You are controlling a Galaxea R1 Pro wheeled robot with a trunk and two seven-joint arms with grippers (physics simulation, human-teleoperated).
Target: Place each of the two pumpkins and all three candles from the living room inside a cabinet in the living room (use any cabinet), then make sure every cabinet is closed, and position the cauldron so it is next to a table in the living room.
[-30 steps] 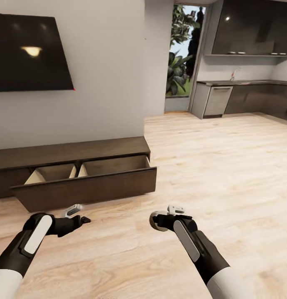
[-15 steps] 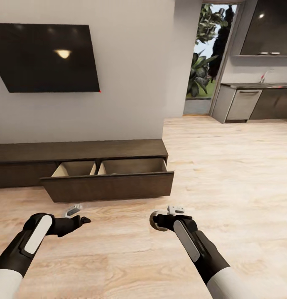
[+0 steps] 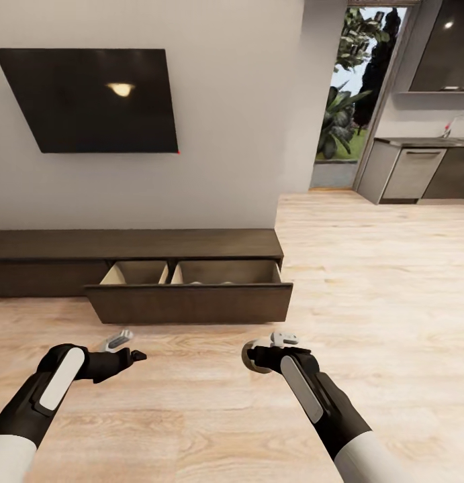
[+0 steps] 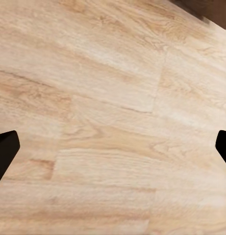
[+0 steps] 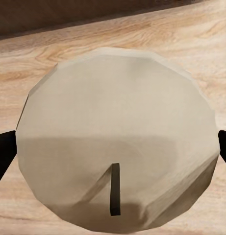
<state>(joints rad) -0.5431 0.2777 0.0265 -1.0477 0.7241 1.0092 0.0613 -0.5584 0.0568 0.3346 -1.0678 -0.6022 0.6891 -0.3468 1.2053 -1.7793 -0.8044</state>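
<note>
right wrist view: the right gripper pinches a tan candle (wick end facing the camera). the cabinet's open drawer lies ahead of it; lift over the front panel before releasing. the left gripper is spread, empty.

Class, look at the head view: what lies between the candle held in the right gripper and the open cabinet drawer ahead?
Bare wood plank floor; in the head view nothing stands between the candle in the right gripper and the drawer.
</note>
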